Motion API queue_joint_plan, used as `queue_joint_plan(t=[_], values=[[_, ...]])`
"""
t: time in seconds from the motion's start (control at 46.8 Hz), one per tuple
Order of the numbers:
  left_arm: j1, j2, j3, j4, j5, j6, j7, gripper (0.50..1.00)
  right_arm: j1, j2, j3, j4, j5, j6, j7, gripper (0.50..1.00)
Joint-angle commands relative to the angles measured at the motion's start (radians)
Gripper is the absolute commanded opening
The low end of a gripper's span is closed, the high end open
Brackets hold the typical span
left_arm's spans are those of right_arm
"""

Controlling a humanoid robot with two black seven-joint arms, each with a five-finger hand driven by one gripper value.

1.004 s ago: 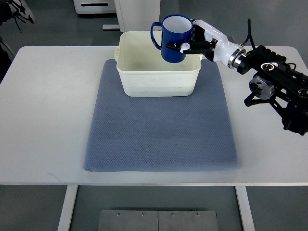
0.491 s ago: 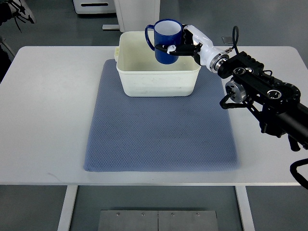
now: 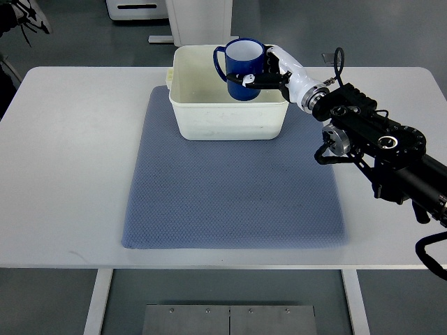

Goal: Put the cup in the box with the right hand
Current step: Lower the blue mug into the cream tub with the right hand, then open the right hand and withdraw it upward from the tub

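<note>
A dark blue cup (image 3: pixel 242 64) with a white inside and a handle on its left stands upright inside the cream plastic box (image 3: pixel 230 122), toward the box's right half. My right hand (image 3: pixel 269 72) is shut on the cup's right side, black fingers wrapped around its wall, the black arm (image 3: pixel 377 139) running off to the right edge. Whether the cup's base touches the box floor is hidden by the front wall. The left arm is out of view.
The box sits at the far end of a blue-grey mat (image 3: pixel 234 188) on a white table (image 3: pixel 70 174). White furniture (image 3: pixel 171 14) stands beyond the table's far edge.
The right hand has lowered the cup from above the box's far right rim down into the box, shifting slightly left; the arm has swung in closer over the mat's right edge.
</note>
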Motion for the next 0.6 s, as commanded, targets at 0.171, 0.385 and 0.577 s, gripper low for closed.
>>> queue_joint_plan(t=[0.171, 0.385, 0.577], values=[[0.0, 0.0, 0.0, 0.0, 0.0, 0.0, 0.0, 1.0, 0.0, -0.001, 0.006, 0.003, 0.002, 0.0, 0.011, 0.5], [0.0, 0.0, 0.0, 0.0, 0.0, 0.0, 0.0, 1.0, 0.0, 0.001, 0.006, 0.003, 0.002, 0.0, 0.014, 0.884], [0.0, 0.0, 0.0, 0.0, 0.0, 0.0, 0.0, 1.0, 0.0, 0.001, 0.008, 0.005, 0.003, 0.0, 0.024, 0.96]])
